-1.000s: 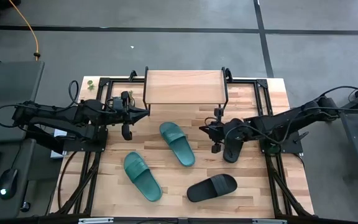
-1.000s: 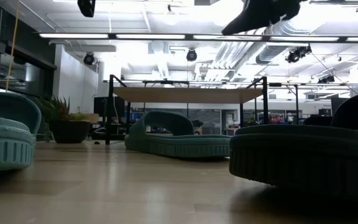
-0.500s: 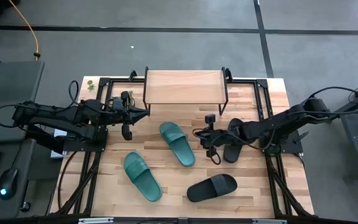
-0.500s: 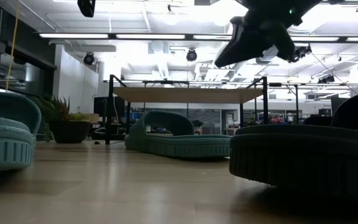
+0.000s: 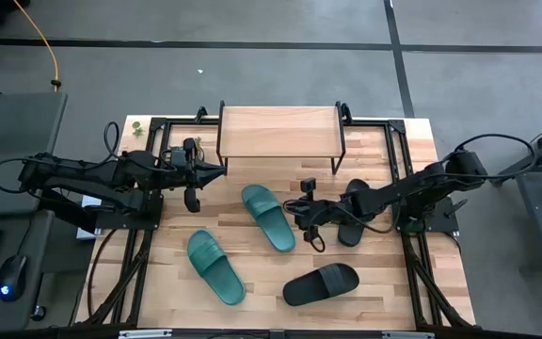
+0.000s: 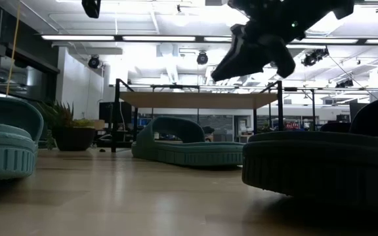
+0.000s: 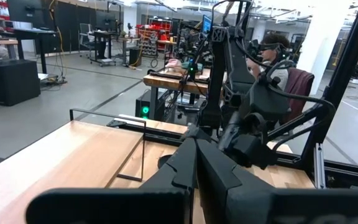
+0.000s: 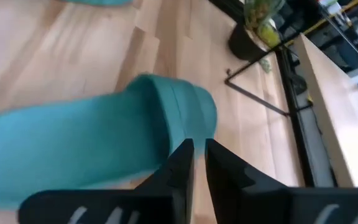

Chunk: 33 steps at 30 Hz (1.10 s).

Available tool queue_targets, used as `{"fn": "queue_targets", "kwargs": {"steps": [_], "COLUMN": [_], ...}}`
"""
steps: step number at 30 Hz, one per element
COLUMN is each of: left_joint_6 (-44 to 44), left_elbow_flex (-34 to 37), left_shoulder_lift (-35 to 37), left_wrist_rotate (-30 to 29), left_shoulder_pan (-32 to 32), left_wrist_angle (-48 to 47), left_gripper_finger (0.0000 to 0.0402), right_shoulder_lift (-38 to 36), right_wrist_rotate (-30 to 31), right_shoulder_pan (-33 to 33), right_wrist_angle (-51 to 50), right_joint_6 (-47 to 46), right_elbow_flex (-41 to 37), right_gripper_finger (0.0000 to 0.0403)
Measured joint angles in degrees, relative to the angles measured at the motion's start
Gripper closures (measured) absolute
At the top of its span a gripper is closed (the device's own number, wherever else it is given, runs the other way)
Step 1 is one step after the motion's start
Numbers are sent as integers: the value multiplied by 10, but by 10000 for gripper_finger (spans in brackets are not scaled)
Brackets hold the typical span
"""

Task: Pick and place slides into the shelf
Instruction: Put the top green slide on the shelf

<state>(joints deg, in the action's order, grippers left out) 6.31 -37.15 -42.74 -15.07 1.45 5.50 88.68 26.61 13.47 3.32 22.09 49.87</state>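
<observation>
Left gripper (image 5: 222,170) waits, fingers together, left of shelf (image 5: 278,132). Teal slide (image 5: 268,217) lies mid-table, long axis diagonal, just left of right gripper (image 5: 298,209), whose fingers stand nearly together, empty.

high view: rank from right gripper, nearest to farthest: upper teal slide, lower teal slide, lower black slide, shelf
From the right gripper:
1. Upper teal slide, right beside it toward the table's middle.
2. and 3. Shelf, at the table's back, and lower black slide, near the front edge: too close to call.
4. Lower teal slide, front left, plainly farthest.
</observation>
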Motion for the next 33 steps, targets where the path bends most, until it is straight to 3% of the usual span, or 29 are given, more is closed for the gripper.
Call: {"fn": "queue_targets", "kwargs": {"steps": [8, 22, 33], "left_joint_6": [0, 0, 0], "left_elbow_flex": [0, 0, 0], "left_shoulder_lift": [0, 0, 0], "left_wrist_rotate": [0, 0, 0], "left_shoulder_pan": [0, 0, 0], "left_wrist_angle": [0, 2, 4], "left_gripper_finger": [399, 399, 399], "right_shoulder_lift": [28, 41, 115], "right_wrist_rotate": [-97, -77, -43], "right_shoulder_pan": [-16, -26, -33], "right_wrist_angle": [26, 47, 130], "right_joint_6": [15, 9, 24], "right_elbow_flex": [0, 0, 0], "right_gripper_finger": [340, 275, 228]}}
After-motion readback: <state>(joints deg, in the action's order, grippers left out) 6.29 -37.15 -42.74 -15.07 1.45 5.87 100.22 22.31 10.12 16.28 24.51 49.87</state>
